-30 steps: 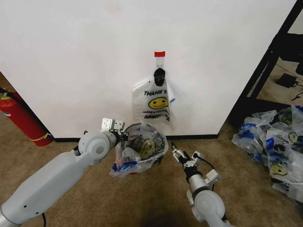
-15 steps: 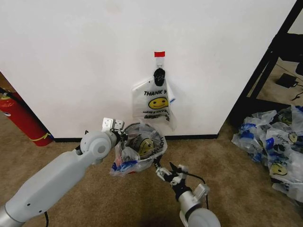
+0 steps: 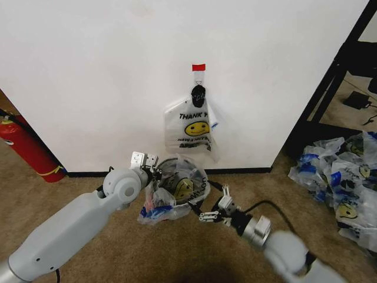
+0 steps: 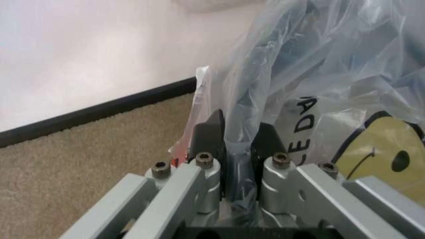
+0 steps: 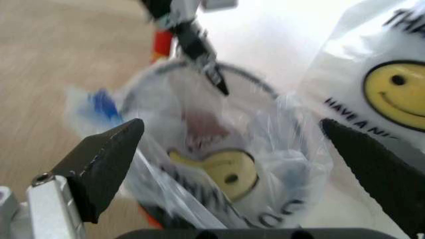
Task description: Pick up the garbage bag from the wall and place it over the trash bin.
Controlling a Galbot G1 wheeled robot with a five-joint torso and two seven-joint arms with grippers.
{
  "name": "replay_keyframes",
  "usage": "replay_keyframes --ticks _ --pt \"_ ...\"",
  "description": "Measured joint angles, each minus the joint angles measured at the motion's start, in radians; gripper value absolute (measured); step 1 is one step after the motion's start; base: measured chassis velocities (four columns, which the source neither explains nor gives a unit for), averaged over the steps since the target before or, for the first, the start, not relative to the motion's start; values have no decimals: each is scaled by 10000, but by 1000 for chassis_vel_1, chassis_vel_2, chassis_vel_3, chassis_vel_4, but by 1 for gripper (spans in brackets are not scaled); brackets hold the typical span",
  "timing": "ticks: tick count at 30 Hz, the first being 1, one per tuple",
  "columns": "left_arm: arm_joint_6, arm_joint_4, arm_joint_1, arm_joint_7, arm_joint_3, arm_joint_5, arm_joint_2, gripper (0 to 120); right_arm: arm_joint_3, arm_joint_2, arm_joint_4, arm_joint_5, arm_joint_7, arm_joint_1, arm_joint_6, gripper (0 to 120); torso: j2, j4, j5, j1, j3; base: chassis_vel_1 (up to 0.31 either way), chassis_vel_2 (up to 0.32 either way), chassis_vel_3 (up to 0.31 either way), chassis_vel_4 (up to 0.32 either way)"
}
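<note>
a translucent white garbage bag (image 3: 177, 187) with a yellow smiley face is spread open over the small round trash bin (image 3: 154, 211), crumpled around its rim. the bin stands on the carpet just before the white wall (image 3: 106, 76) with its black baseboard.

Black "THANK Y" reads across the thin white plastic bag (image 3: 194, 127) hanging just under the red tape strip (image 3: 198, 67); beneath its yellow smiley runs "HAVE A NI". On the translucent bag (image 4: 345, 119) below, the print is only fragments.
</note>
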State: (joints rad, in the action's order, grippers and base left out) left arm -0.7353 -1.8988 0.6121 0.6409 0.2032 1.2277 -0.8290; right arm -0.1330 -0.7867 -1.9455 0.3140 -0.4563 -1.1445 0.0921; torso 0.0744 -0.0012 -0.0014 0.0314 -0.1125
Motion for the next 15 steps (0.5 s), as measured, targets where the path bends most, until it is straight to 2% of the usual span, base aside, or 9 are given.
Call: replay_keyframes --ticks 3,5,11,15 --pt "-1 12 -13 -99 63 -235 -68 4 419 831 529 702 -1093 974 -111 100 0 -1 4 0 -1 0 0 0 0" --pt "-1 22 -14 -124 83 -339 -85 4 576 970 647 897 -1308 1172 -147 100 0 -2 5 0 -1 0 0 0 0" --pt "-1 74 -39 -139 193 -600 -165 4 1170 1116 1049 1186 -2010 1628 -284 98 0 -2 6 1 -1 0 0 0 0" --pt "-1 -7 -29 -141 314 -627 -134 4 1924 867 1551 952 -2075 1940 -311 84 0 -3 4 0 0 0 0 0 0"
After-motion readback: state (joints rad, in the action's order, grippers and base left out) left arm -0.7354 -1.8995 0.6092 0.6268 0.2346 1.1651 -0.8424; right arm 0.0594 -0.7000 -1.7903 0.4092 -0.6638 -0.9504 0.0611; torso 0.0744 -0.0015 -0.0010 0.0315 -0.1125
